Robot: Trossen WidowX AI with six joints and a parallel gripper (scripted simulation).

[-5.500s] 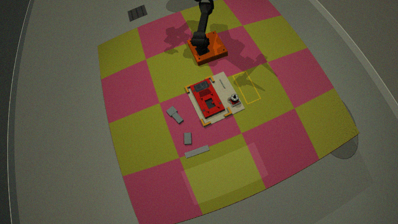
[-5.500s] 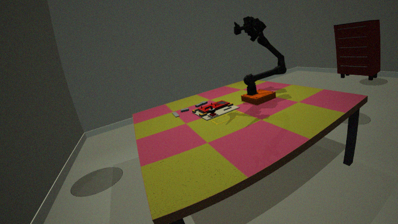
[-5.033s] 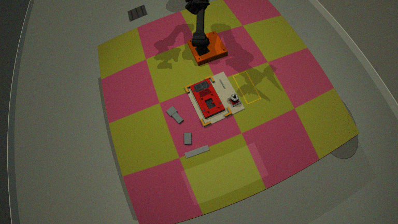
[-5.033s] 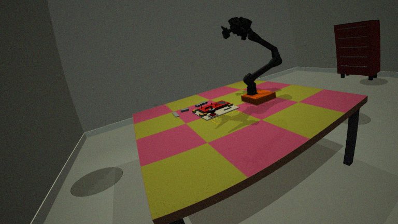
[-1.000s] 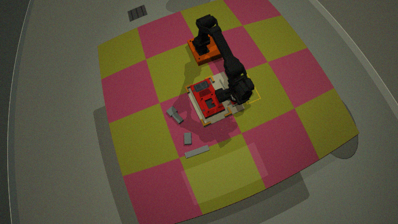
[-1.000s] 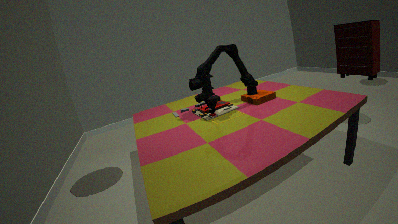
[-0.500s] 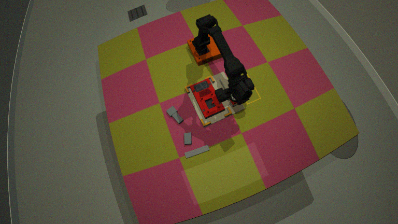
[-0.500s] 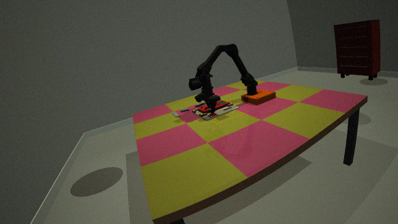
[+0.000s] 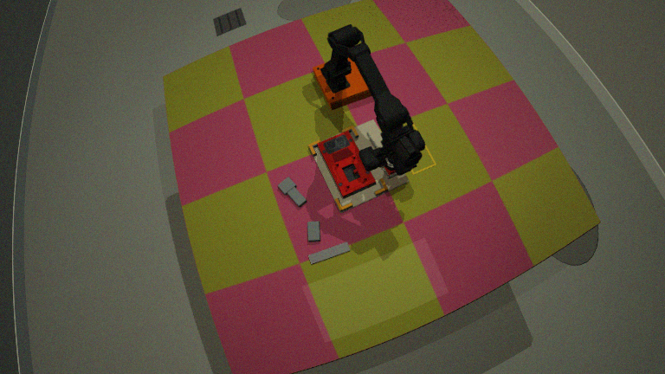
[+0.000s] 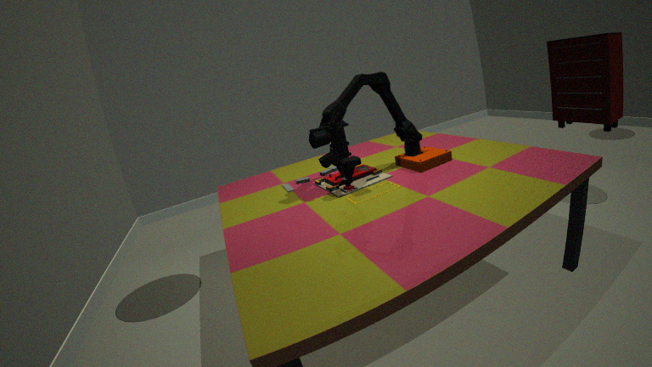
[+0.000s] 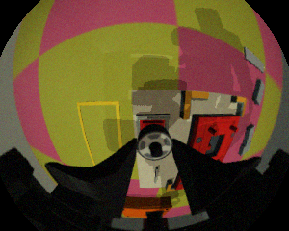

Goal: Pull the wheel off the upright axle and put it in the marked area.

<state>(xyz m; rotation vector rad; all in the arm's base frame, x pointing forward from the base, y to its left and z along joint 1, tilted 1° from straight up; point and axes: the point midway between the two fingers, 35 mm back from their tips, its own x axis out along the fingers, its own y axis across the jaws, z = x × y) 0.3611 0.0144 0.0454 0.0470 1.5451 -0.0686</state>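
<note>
The wheel (image 11: 154, 139) is grey with a black tyre and a dark centre hole. It lies flat between my fingertips in the wrist view, over a small red mount (image 11: 152, 124) (image 10: 349, 188). My gripper (image 11: 154, 141) (image 10: 348, 183) is shut on the wheel, one finger at each side. The axle is hidden, and I cannot tell whether the wheel is still around it. The marked area, a yellow outline (image 9: 434, 164) (image 10: 356, 202) (image 11: 98, 103), lies beside the board, left of my gripper in the wrist view. The arm covers part of it in the top view.
A raised red block (image 9: 360, 184) (image 11: 231, 126) stands on the pale board (image 11: 148, 175), right of the wheel in the wrist view. Orange corner pieces (image 9: 345, 205) edge the board. Grey blocks (image 9: 313, 230) (image 9: 329, 253) lie beyond it. The arm stands on an orange base (image 9: 360, 80).
</note>
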